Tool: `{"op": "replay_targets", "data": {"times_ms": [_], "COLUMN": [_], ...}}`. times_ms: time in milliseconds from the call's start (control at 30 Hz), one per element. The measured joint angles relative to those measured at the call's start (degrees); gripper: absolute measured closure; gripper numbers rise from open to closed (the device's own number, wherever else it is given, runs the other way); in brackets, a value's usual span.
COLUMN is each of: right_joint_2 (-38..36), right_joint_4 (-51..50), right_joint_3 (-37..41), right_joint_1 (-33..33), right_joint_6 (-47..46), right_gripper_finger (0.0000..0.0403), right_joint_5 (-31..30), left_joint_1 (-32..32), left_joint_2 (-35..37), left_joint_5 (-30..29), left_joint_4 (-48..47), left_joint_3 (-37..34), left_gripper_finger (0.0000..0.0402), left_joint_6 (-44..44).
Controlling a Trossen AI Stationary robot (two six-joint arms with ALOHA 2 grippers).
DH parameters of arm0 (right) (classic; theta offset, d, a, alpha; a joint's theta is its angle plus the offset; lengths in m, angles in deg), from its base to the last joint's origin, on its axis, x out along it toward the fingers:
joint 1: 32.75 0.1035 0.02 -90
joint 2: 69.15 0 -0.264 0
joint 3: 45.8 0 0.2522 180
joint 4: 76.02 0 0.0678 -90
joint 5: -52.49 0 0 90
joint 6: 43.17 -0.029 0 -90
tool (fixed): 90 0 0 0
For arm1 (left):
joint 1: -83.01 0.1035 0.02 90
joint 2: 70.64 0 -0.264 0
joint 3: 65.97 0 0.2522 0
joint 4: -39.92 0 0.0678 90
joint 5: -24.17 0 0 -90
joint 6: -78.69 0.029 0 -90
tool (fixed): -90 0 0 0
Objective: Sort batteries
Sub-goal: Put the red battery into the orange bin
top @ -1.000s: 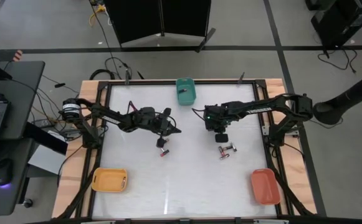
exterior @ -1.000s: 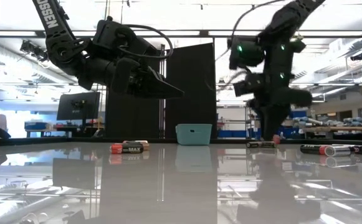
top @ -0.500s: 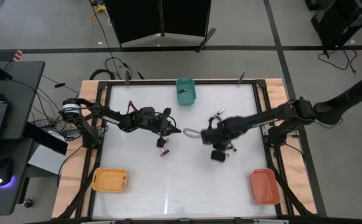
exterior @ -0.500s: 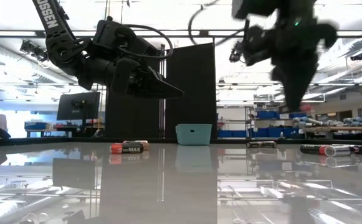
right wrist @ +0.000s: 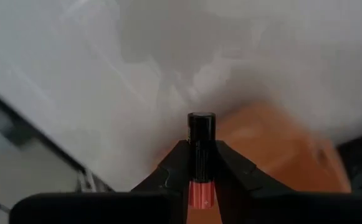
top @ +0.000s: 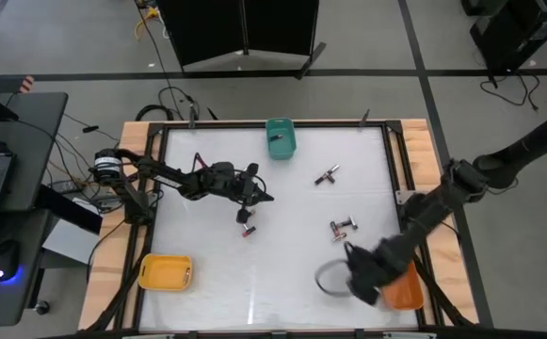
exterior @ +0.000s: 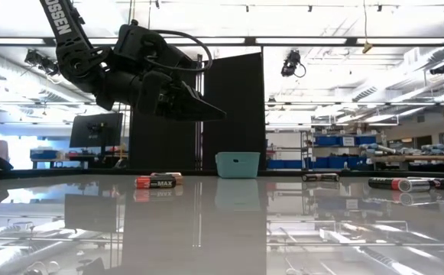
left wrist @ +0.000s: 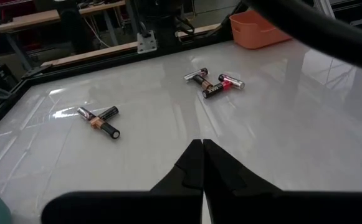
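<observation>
A battery (right wrist: 200,152) sits pinched in our right claw (top: 365,282), beside the orange tray (top: 407,293) at the bench's (top: 282,273) near right corner. Our left claw (top: 254,193) hangs shut above two batteries (top: 246,222); others (top: 343,227) lie mid-bench.

One dark, red-ended battery (right wrist: 200,155) stands pinched in the right end effector (right wrist: 200,168), while the other batteries (top: 343,226) lie flat in three small clusters on the tabletop (top: 282,273), well apart.
</observation>
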Motion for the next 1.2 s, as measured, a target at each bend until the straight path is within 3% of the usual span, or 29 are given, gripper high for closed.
{"op": "replay_targets", "data": {"times_ms": [167, 333, 733, 1200], "right_joint_2": [-0.07, -0.09, -0.09, -0.09], "right_joint_4": [-2.70, -4.32, 3.47, 6.63], "right_joint_3": [0.27, 3.55, 13.99, 14.62], "right_joint_1": [9.30, 13.32, 12.87, 11.48], "right_joint_6": [-1.06, 2.08, 12.97, 14.11], "right_gripper_finger": [0.0344, 0.0344, 0.0344, 0.0311], "right_joint_5": [-2.43, -2.86, -5.27, -2.65], "left_joint_1": [0.00, 0.00, -0.01, -0.02], "left_joint_2": [0.00, 0.00, 0.00, 0.00], "left_joint_5": [0.01, 0.05, 0.22, 0.13], "left_joint_4": [0.01, 1.63, 1.52, 1.22], "left_joint_3": [0.00, 0.00, 0.02, 0.02], "left_gripper_finger": [0.0396, 0.0396, 0.0396, 0.0396], "left_joint_6": [0.00, 0.31, 0.14, -0.13]}}
